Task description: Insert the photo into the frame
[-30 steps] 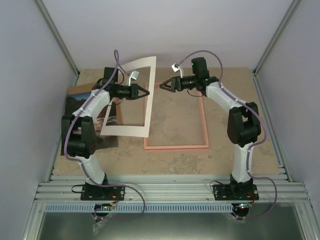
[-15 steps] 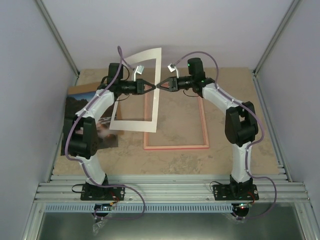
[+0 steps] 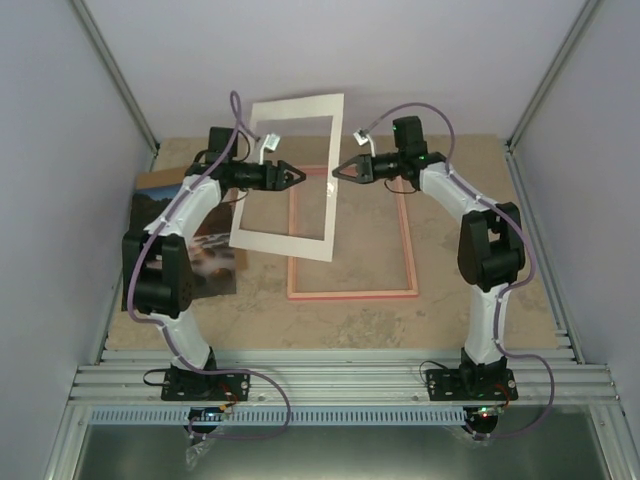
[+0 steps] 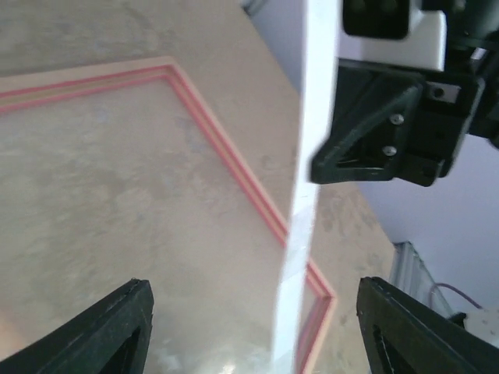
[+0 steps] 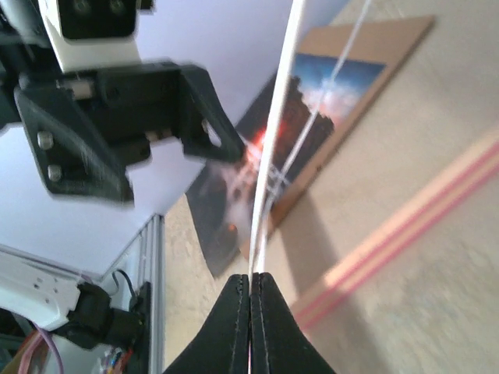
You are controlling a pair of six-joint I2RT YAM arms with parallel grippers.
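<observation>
The photo (image 3: 192, 240), a dark landscape print with a red glow, lies on a brown board (image 3: 150, 185) at the table's left; it also shows in the right wrist view (image 5: 234, 195). The pink frame (image 3: 352, 295) lies flat at the middle. A white mat with an open window (image 3: 288, 246) hangs tilted above the frame's left side. My right gripper (image 3: 335, 171) (image 5: 251, 276) is shut on the mat's right edge (image 5: 284, 78). My left gripper (image 3: 299, 178) (image 4: 251, 292) stands open, its fingers short of the mat's right edge (image 4: 316, 117), without touching it.
Grey walls close the table on three sides, with aluminium posts in the back corners. A slotted metal rail (image 3: 340, 380) runs along the near edge by the arm bases. Bare tabletop (image 3: 480, 300) lies right of the frame.
My right gripper has shut on the white mat and my left gripper has let go and opened. The mat has shifted right, over the frame's left side.
</observation>
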